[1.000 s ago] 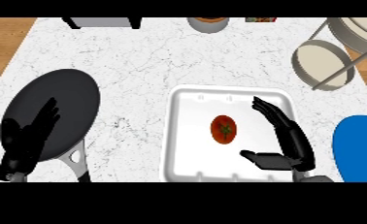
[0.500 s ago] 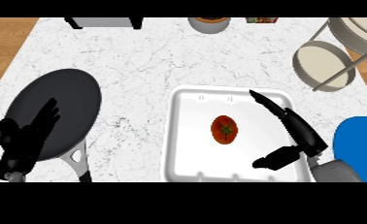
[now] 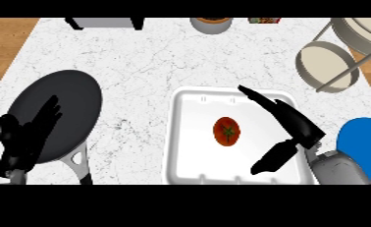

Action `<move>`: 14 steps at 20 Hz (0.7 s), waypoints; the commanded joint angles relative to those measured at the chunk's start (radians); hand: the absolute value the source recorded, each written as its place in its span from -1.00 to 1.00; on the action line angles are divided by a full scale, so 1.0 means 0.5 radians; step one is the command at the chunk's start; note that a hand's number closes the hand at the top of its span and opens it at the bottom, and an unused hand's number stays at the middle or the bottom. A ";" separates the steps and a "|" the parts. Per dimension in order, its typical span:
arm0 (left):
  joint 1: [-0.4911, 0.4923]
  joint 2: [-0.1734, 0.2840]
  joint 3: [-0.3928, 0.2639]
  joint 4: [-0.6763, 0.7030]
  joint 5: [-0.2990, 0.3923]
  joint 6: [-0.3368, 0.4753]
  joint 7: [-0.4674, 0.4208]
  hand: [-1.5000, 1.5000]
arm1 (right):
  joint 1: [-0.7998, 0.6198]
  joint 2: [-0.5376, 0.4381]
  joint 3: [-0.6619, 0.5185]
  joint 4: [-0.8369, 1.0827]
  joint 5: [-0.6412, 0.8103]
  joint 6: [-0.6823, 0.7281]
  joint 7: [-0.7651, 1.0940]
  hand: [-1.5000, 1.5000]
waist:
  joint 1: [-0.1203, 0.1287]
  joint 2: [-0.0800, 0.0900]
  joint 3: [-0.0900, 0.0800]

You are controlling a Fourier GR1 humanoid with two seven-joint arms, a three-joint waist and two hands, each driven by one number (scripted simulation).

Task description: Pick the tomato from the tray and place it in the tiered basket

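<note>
My right hand (image 3: 293,125) has swung in beside the tomato (image 3: 226,131) on the tray (image 3: 190,137), fingers spread wide, holding nothing. Grasp next, I'd judge.

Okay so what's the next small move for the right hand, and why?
Probably slide the right hand left toward the tomato and close round it. The hand is open over the white tray, beside the tomato but apart from it, fingers and thumb spread facing it.

A white marbled counter (image 3: 145,64) fills the view, with a strip of brown wood (image 3: 13,39) at its left edge.
</note>
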 commanded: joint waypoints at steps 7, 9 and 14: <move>0.010 -0.123 0.067 0.029 -0.123 -0.044 -0.023 0.00 | -0.060 0.044 -0.054 -0.057 0.172 0.188 0.434 -1.00 | -0.002 0.002 0.001; -0.034 -0.065 0.155 0.196 -0.086 -0.186 -0.118 0.00 | 0.086 -0.030 -0.142 -0.083 0.137 0.236 0.369 -1.00 | -0.009 0.002 0.000; -0.077 -0.156 0.192 0.318 -0.181 -0.211 -0.176 0.00 | 0.102 0.056 -0.204 0.048 0.203 0.333 0.227 -1.00 | -0.009 0.003 0.000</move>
